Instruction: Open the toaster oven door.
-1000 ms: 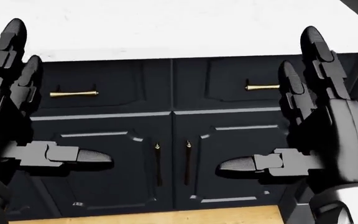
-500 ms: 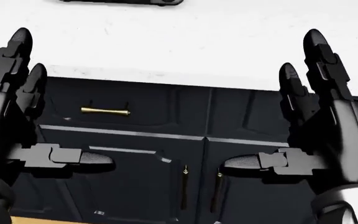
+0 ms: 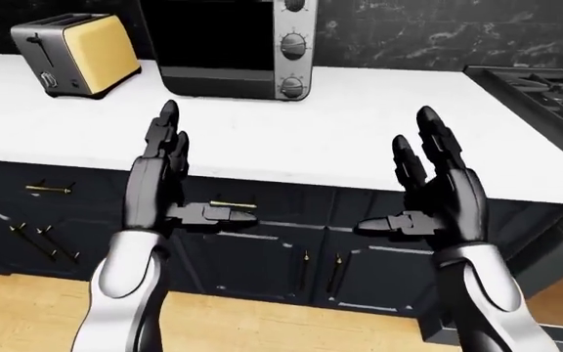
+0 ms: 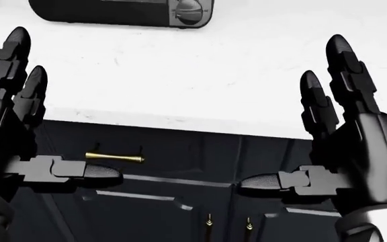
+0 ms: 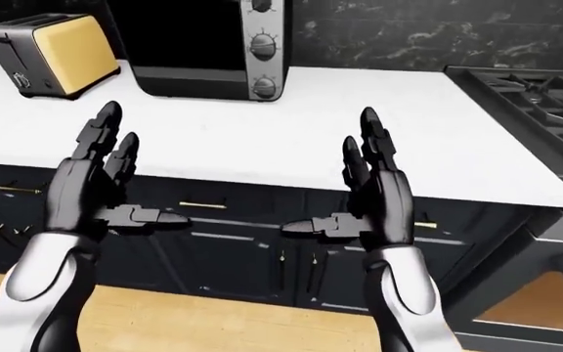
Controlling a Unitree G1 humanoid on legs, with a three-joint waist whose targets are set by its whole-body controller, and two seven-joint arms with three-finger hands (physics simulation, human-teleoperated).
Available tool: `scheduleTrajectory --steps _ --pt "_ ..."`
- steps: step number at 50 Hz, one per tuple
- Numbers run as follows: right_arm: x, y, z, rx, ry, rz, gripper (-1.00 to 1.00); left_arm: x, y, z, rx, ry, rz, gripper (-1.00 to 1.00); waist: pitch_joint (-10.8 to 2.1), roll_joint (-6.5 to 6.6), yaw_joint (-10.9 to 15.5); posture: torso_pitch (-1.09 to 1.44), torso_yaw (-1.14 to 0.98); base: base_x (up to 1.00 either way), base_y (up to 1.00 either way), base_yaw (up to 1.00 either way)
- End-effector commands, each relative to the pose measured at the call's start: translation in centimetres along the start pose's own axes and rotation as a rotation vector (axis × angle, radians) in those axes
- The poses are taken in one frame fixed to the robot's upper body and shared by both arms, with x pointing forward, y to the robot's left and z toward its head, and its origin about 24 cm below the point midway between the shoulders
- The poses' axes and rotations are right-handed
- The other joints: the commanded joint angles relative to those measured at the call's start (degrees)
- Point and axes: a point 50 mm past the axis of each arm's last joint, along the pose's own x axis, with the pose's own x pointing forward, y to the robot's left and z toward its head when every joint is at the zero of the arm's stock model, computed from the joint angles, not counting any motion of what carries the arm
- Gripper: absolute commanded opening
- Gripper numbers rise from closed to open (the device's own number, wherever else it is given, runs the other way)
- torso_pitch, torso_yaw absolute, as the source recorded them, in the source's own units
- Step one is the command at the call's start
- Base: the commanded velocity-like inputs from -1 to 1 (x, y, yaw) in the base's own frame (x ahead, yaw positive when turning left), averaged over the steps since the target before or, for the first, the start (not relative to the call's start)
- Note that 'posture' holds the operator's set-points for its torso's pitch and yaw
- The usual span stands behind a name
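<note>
Head view: aimed steeply down, close in on white counter edge [image 4: 200, 75] and dark cabinet fronts [image 4: 180, 201]; only bottom of toaster oven [image 4: 123, 12] at top edge. Left-eye and right-eye views: set higher and wider, looking level-down across counter toward toaster oven, yellow toaster [image 3: 71, 53], stove [image 5: 535, 95] at right. Shared by all: counter strip, oven base.

Toaster [image 3: 71, 53] left of toaster oven [image 3: 230, 48], both on counter [image 3: 359, 139].

I was looking at a home kitchen: a toaster oven [image 3: 233, 48] and toaster [image 3: 74, 53] on a white counter [image 3: 340, 139], dark cabinets [image 3: 262, 257], a gas stove [image 3: 546, 92].
</note>
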Motion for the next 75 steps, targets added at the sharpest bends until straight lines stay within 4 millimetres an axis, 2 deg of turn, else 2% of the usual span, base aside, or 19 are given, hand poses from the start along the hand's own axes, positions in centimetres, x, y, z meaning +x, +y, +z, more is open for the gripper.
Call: scheduleTrajectory --steps 1,5,8,12,15,19,21,23,29,32,33,36,42,45,47,50,51,56,75 --pt "0.0 0.1 1.1 -0.007 -0.067 0.004 1.0 0.0 -0.3 1.1 0.001 -0.068 -0.014 1.0 -0.32 0.2 0.07 0.0 0.0 0.51 0.0 0.0" --pt "-0.1 0.1 1.3 -0.002 -0.076 0.008 1.0 -0.1 -0.3 1.2 0.001 -0.069 -0.015 1.0 -1.72 -4.31 0.47 0.0 0.0 0.5 0.0 0.0" --pt "-0.1 0.1 1.3 -0.001 -0.078 0.009 1.0 0.0 -0.3 1.3 0.002 -0.071 -0.014 1.0 0.78 -4.87 -0.26 0.0 0.0 0.38 0.0 0.0" --pt "-0.1 0.2 1.5 -0.002 -0.084 0.01 1.0 -0.1 -0.2 1.4 0.002 -0.072 -0.014 1.0 -1.03 -3.66 -1.16 0.0 0.0 0.15 0.0 0.0" --pt "0.0 0.2 1.5 -0.003 -0.084 0.011 1.0 0.0 -0.2 1.4 0.002 -0.072 -0.015 1.0 0.1 -2.89 -1.69 0.0 0.0 0.03 0.0 0.0" --pt "0.0 0.2 1.4 -0.007 -0.08 0.011 1.0 -0.1 -0.2 1.5 0.002 -0.073 -0.014 1.0 -2.76 1.08 -1.82 0.0 0.0 0.08 0.0 0.0" --pt "0.0 0.2 1.3 -0.008 -0.078 0.01 1.0 -0.1 -0.2 1.4 0.002 -0.072 -0.013 1.0 -0.3 1.13 -0.88 0.0 0.0 0.32 0.0 0.0" --pt "0.0 0.2 1.3 -0.007 -0.078 0.008 1.0 0.0 -0.2 1.3 0.001 -0.071 -0.013 1.0 0.06 1.09 -0.32 0.0 0.0 0.38 0.0 0.0" --pt "-0.1 0.1 1.2 -0.001 -0.082 0.006 1.0 -0.1 -0.1 1.0 -0.001 -0.068 -0.01 1.0 0.58 -2.05 -0.1 0.0 0.0 0.37 0.0 0.0" --pt "-0.1 0.1 1.1 -0.001 -0.08 0.006 1.0 -0.3 0.1 1.2 -0.003 -0.07 -0.004 1.0 -1.08 -6.97 -0.68 0.0 0.0 0.37 0.0 0.0" --pt "0.0 0.1 1.1 -0.002 -0.079 0.005 1.0 -0.3 0.1 1.2 -0.004 -0.071 -0.003 1.0 0.03 -4.64 -1.05 0.0 0.0 0.37 0.0 0.0" --pt "0.0 0.1 1.0 -0.003 -0.076 0.005 1.0 -0.3 0.1 1.0 -0.005 -0.07 -0.002 1.0 -0.8 -4.65 -1.11 0.0 0.0 0.37 0.0 0.0" --pt "-0.1 0.0 1.0 0.007 -0.082 0.001 1.0 -0.5 0.2 0.9 -0.007 -0.07 0.003 1.0 -0.08 -0.96 -1.85 0.0 0.0 0.32 0.0 0.0" --pt "-0.1 0.1 1.2 0.014 -0.089 0.006 1.0 -0.6 0.3 1.1 -0.008 -0.074 0.01 1.0 -2.54 2.41 -2.33 0.0 0.0 0.03 0.0 0.0" --pt "-0.1 0.1 1.3 0.015 -0.091 0.005 1.0 -0.8 0.5 1.4 -0.002 -0.091 0.027 1.0 -0.39 2.12 -2.4 0.0 0.0 0.0 0.0 0.0" --pt "0.0 0.1 1.2 0.017 -0.093 0.004 1.0 -1.4 0.9 1.8 0.04 -0.137 0.04 1.0 -0.2 1.32 -1.9 0.0 0.0 0.0 0.0 0.0" --pt "0.0 0.1 1.2 0.017 -0.093 0.004 1.0 -1.8 0.9 2.2 0.049 -0.171 0.031 1.0 -2.04 0.28 -1.3 0.0 0.0 0.0 0.0 0.0" --pt "0.0 0.0 1.2 0.018 -0.1 0.003 1.0 -1.7 0.7 2.0 0.055 -0.141 0.011 1.0 -2.04 -2.86 -0.49 -0.02 0.0 0.0 0.0 0.0" --pt "-0.1 0.0 1.7 0.018 -0.11 -0.001 1.0 -1.7 0.7 2.0 0.056 -0.139 0.011 1.0 -9.31 -1.99 -1.02 -0.21 0.0 0.0 0.0 0.0"
